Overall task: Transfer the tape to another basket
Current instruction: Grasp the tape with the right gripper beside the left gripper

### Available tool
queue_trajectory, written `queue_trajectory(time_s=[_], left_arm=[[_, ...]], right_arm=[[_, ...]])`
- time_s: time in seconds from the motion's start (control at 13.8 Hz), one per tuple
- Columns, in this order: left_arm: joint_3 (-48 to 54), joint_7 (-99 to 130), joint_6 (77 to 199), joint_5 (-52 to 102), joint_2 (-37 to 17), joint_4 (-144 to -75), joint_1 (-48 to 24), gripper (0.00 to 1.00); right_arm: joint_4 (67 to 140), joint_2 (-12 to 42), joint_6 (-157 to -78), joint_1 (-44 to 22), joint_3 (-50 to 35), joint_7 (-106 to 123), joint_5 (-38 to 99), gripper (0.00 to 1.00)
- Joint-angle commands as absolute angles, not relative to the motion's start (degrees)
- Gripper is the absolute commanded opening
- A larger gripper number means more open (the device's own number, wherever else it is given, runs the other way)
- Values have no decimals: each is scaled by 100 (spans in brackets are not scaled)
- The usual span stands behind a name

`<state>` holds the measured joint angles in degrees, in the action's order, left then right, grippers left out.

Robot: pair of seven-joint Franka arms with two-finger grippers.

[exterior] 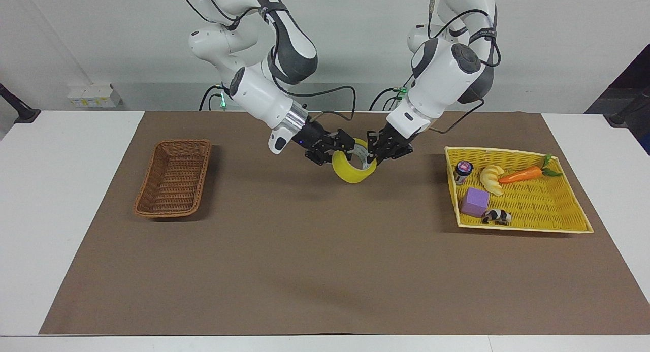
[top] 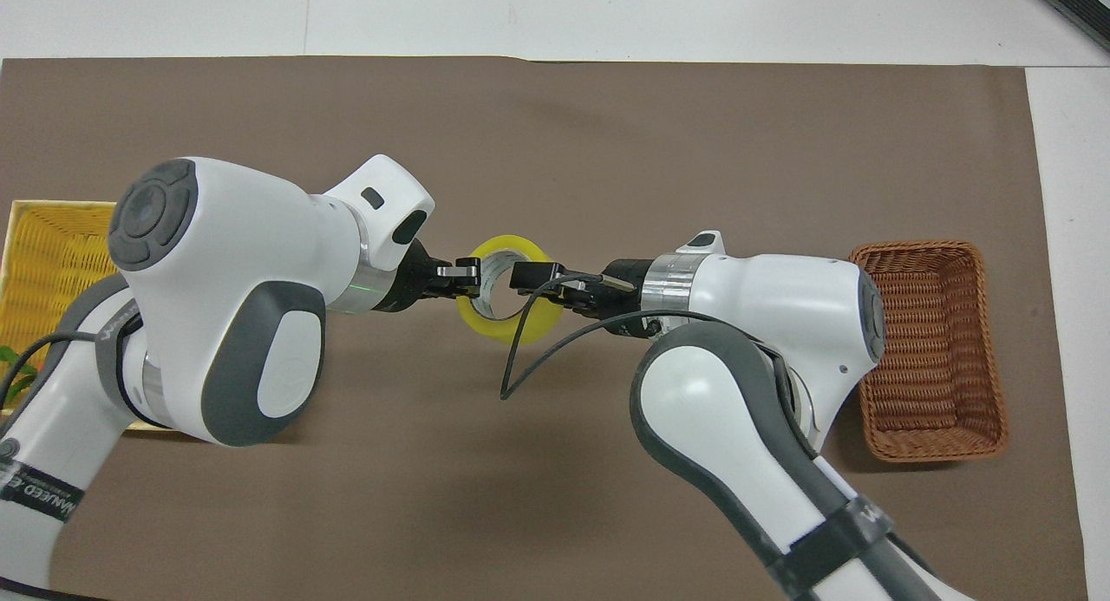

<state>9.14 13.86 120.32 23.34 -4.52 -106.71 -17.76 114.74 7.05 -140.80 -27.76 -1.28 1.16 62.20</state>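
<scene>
We held the tape (exterior: 352, 168) in the air over the brown mat (exterior: 325, 270), about midway between the wicker basket (exterior: 173, 178) and the yellow basket (exterior: 523, 189). Taking the tape as our landmark, the left gripper (exterior: 378, 150) was on its rim on the side toward the yellow basket, pinching the ring wall. The right gripper (exterior: 341, 148) was on the rim on the side toward the wicker basket. In the overhead view one of its fingers (top: 531, 276) reached across the hole of the tape (top: 507, 299), so it straddled the wall. It had not clamped yet and was still closing around the wall.

The roll hung tilted, with its hole facing partly up and partly away from the robots, and the two grippers met it from opposite ends of the same diameter.

The wicker basket stood well apart from the tape toward the right arm's end of the table, and the right arm (top: 763, 323) came from that end. We therefore judged this a handover, with the right gripper better placed to carry the roll on. The next move should turn on the left gripper (top: 460, 276) letting go only once the right one gripped the wall. A slip there would drop the roll on the mat.

The yellow basket contained a carrot (exterior: 523, 174), a purple block (exterior: 475, 201) and a few small items.
</scene>
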Motion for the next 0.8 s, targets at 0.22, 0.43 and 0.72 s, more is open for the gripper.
queue_trajectory(time_s=[0.22,0.43,0.72], left_arm=[[817,1424,12006,2417,-334,-10696,-1890,45],[791,1397,11980,2329,-316,-10652,-1846,87],[747,1275,11901,2294,-80,-10661,-1574,100]], right_arm=[[11320,782,-14159,-2777,-123,-61,6328,0],[11329,774,-14159,-2812,-123,-105,6302,0],[11399,730,-14124,-2821,-106,-254,6241,0]])
